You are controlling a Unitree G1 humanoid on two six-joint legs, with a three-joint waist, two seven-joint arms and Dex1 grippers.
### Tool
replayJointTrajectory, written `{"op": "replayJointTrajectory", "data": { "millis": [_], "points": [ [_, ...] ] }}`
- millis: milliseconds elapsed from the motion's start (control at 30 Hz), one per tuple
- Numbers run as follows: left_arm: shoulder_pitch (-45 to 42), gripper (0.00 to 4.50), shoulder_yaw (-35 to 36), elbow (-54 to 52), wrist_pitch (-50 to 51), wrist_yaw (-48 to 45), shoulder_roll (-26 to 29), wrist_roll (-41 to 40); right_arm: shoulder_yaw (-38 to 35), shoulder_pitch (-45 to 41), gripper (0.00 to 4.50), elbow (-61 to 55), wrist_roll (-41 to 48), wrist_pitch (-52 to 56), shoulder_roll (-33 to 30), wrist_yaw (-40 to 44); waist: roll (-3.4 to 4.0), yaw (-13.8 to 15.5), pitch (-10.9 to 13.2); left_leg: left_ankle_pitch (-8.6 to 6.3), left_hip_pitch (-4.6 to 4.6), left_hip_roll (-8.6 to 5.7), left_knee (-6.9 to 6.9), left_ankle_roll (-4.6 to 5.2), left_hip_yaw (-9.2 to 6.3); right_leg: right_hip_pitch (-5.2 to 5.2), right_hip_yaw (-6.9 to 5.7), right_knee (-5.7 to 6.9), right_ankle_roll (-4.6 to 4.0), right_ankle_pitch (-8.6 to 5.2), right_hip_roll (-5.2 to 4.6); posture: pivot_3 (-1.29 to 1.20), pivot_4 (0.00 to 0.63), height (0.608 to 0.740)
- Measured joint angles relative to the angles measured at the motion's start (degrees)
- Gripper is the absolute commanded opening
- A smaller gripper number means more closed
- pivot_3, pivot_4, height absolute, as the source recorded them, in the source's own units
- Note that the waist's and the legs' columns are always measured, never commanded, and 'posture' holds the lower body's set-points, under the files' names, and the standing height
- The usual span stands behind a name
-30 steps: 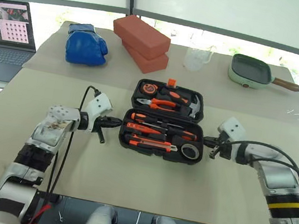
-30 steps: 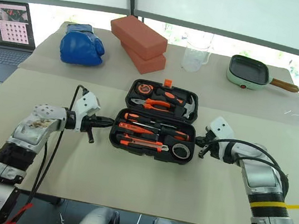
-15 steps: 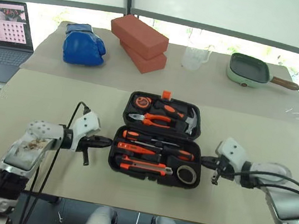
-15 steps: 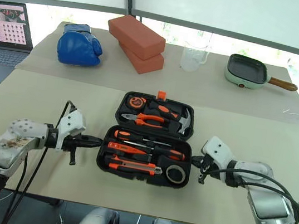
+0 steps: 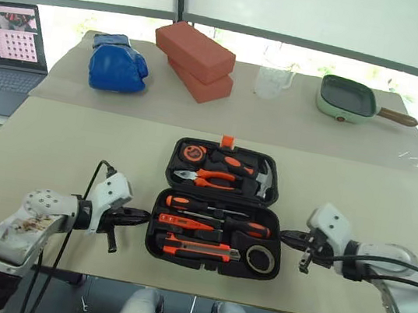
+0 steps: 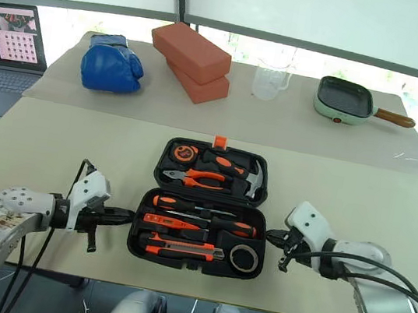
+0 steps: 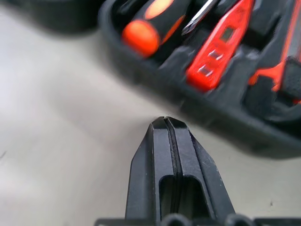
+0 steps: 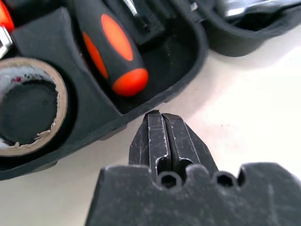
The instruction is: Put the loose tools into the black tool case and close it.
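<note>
The black tool case point(image 5: 153, 231) lies open near the table's front edge, its orange latch point(image 5: 228, 140) on the far side. In the near half rest two screwdrivers point(image 5: 186, 203), an orange tester pen point(image 5: 183, 221), a utility knife point(image 5: 196, 250) and a tape roll point(image 5: 259, 258). Pliers, a tape measure and a hammer fill the far half. My left gripper point(image 5: 145, 215) is shut and empty, its tip at the case's left wall point(image 7: 155, 80). On the other side my right gripper point(image 5: 286, 234) is likewise shut and empty, level with a screwdriver handle.
Two stacked red bricks point(image 5: 195, 52), a blue boxing glove point(image 5: 118, 62), a clear jug point(image 5: 274, 80) and a green pan point(image 5: 351, 99) stand along the far side. A laptop point(image 5: 6, 40) sits at the far left. The table's front edge runs just below the case.
Both grippers have drawn back toward me, one on each side of the case, and the open case has slid with them toward the front edge.
</note>
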Motion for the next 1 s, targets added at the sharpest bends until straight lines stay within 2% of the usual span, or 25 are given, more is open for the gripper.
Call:
{"op": "replayJointTrajectory", "data": {
  "millis": [133,200,267,400,633,667,700,767,900,933,1000],
  "points": [
    [-6.7,2.54,2.0,5.0,7.3,2.7,0.5,-1.8,-2.0,-4.3,2.48,3.2,2.4,3.4,-0.9,-0.1,-0.01,0.1,0.0,0.01,0.06,-0.02,0.04,0.00,-0.03,0.09,-0.01,0.02,0.00,0.00,0.00,0.00,0.150,0.738],
    [-13.1,3.24,2.6,8.0,13.5,4.9,-1.3,-3.8,-2.0,-9.7,3.19,6.1,3.7,6.6,0.0,-1.5,-0.01,0.1,0.0,0.02,0.05,-0.07,0.07,-0.01,-0.03,0.08,-0.01,0.06,0.02,0.01,0.00,0.00,0.150,0.738],
    [-19.8,3.24,3.1,10.2,20.7,7.5,-4.9,-6.7,-2.0,-16.0,3.19,9.6,5.2,10.9,2.4,-3.7,-0.02,0.1,0.0,0.03,0.01,-0.14,0.11,-0.02,-0.06,0.06,-0.01,0.09,0.02,0.02,0.03,0.00,0.150,0.738],
    [-27.8,3.24,3.6,13.9,29.8,12.4,-11.8,-10.2,-1.1,-23.6,3.19,15.0,7.9,18.7,7.6,-7.1,-0.03,0.0,0.0,0.03,-0.07,-0.17,0.07,-0.03,-0.08,0.00,-0.01,0.07,0.02,0.02,0.06,0.00,0.150,0.738],
    [-31.5,3.24,1.2,18.7,31.6,16.3,-14.6,-9.7,1.7,-28.2,3.19,22.5,8.4,22.5,11.1,-9.5,-0.02,-0.3,0.0,0.05,-0.08,-0.18,0.02,-0.05,-0.07,-0.02,0.00,0.06,0.02,0.02,0.03,0.00,0.150,0.738],
    [-31.6,3.27,0.7,19.5,31.3,16.6,-14.8,-9.5,2.5,-28.4,2.68,23.0,8.2,22.5,11.3,-9.8,-0.03,-0.3,0.0,0.05,-0.09,-0.19,0.02,-0.05,-0.07,-0.03,-0.01,0.06,0.02,0.02,0.03,0.00,0.150,0.738],
    [-31.6,3.00,0.5,20.0,31.1,16.8,-14.9,-9.5,2.9,-28.6,2.48,23.6,7.9,22.5,11.7,-10.0,-0.02,-0.3,0.0,0.05,-0.09,-0.18,0.02,-0.05,-0.07,-0.02,-0.01,0.06,0.02,0.02,0.03,0.00,0.150,0.738],
    [-31.7,2.47,0.4,21.2,30.6,17.3,-15.2,-9.3,3.4,-29.0,1.76,24.7,7.8,22.4,12.5,-10.6,-0.02,-0.4,0.0,0.05,-0.09,-0.19,0.02,-0.05,-0.07,-0.04,0.00,0.06,0.02,0.02,0.02,0.00,0.150,0.738],
    [-32.0,0.97,0.4,22.6,30.1,18.1,-15.6,-9.3,3.5,-29.2,0.45,25.1,7.8,22.1,13.3,-10.9,-0.02,-0.4,0.0,0.05,-0.09,-0.18,0.02,-0.05,-0.08,-0.02,-0.01,0.07,0.02,0.02,0.00,0.00,0.150,0.738],
    [-32.1,0.46,0.5,22.9,29.5,18.1,-16.0,-9.5,3.3,-29.3,0.06,25.3,7.9,22.1,13.3,-11.0,-0.03,-0.4,0.0,0.05,-0.07,-0.17,0.02,-0.05,-0.08,0.01,-0.01,0.07,0.02,0.02,0.01,0.00,0.150,0.738],
    [-32.4,0.11,0.9,23.2,29.6,18.4,-16.4,-9.6,3.0,-29.4,0.00,25.3,7.9,22.0,13.4,-11.1,-0.03,-0.4,0.0,0.05,-0.03,-0.17,0.03,-0.06,-0.08,0.04,-0.01,0.07,0.02,0.02,-0.01,0.00,0.150,0.738]
  ]
}}
